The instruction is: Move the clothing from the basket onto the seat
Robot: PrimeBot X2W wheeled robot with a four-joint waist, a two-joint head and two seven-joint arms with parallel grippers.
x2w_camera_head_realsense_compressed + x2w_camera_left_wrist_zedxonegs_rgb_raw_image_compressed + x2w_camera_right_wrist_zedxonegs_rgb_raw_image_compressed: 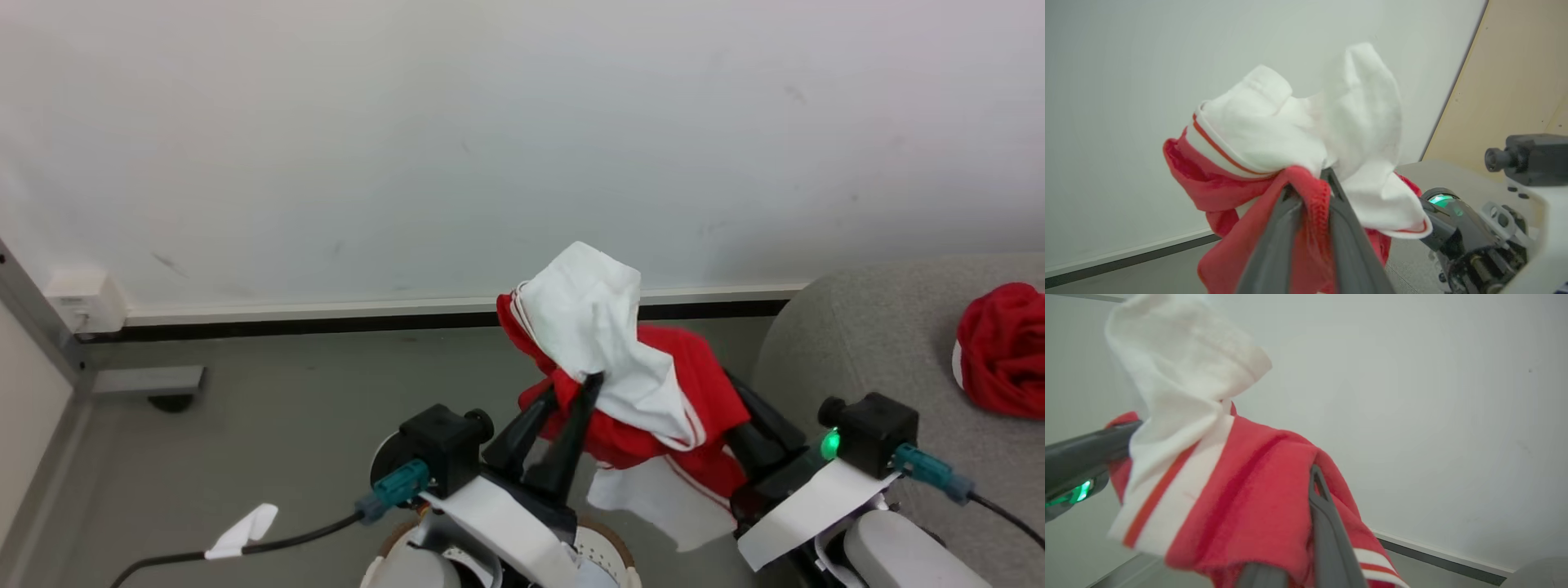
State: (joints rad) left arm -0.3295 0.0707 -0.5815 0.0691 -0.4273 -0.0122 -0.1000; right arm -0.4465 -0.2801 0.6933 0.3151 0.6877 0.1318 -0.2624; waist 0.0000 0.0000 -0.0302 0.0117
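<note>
- Right gripper [1306,490]: one dark finger shows against red cloth, and its partner is buried under the fold. The claw is pressed together on the garment. In the head view its fingertips are hidden beneath the fabric.
- Left gripper [1309,185]: two slim dark fingers pinch a bunched red hem between their tips.
- Garment [620,367]: soft, crumpled red knit with a white panel and thin stripe trim, held aloft between both claws. The white part peaks upward and a white flap hangs below. Its overall shape is hard to make out.
- Basket [600,549]: cream plastic with round holes and a brown rim. A curved piece peeks out beneath the arms, cut off at the bottom.
- Sofa [857,343]: grey woven fabric with a thick rounded edge, on the right.
- Second garment [1000,351]: a red heap on the sofa, well back from its rounded edge and cut off at the right.
</note>
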